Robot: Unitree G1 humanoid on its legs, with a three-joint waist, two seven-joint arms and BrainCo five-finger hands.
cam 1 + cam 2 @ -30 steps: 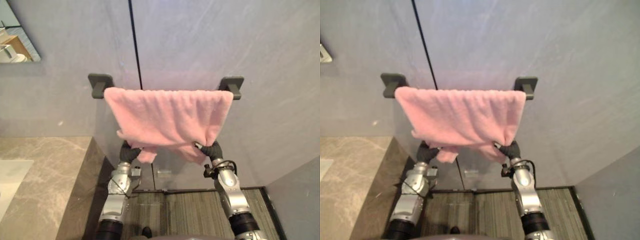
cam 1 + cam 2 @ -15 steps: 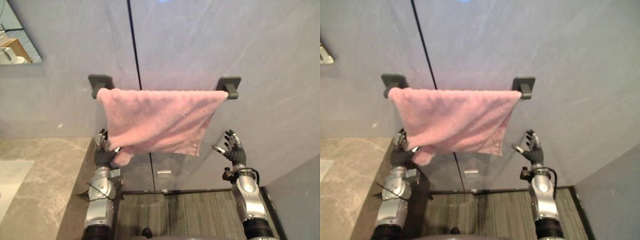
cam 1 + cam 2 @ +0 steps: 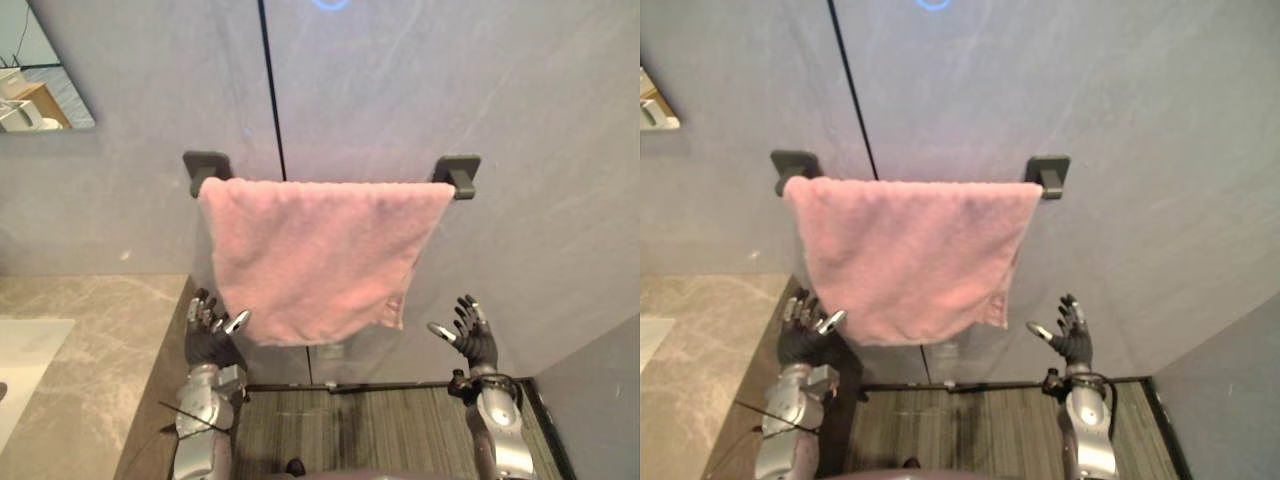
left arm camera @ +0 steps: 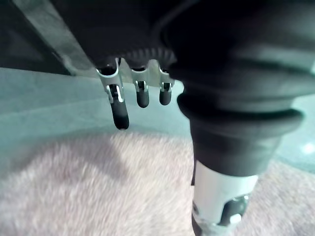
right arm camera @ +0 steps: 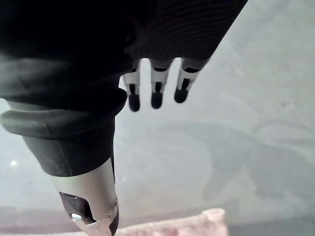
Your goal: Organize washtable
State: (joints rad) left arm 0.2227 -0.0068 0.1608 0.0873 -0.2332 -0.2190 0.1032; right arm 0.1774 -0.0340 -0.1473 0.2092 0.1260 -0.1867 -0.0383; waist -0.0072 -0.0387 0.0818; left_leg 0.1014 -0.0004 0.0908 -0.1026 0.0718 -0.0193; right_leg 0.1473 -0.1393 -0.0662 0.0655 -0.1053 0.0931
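Both arms reach up toward the wall, palms raised. The left hand has its fingers spread and loose, holding nothing. The pink towel hangs between two brackets just above it, its lower corner perhaps brushing the thumb. The right hand, likewise splayed and empty, stands apart below the towel's other corner.
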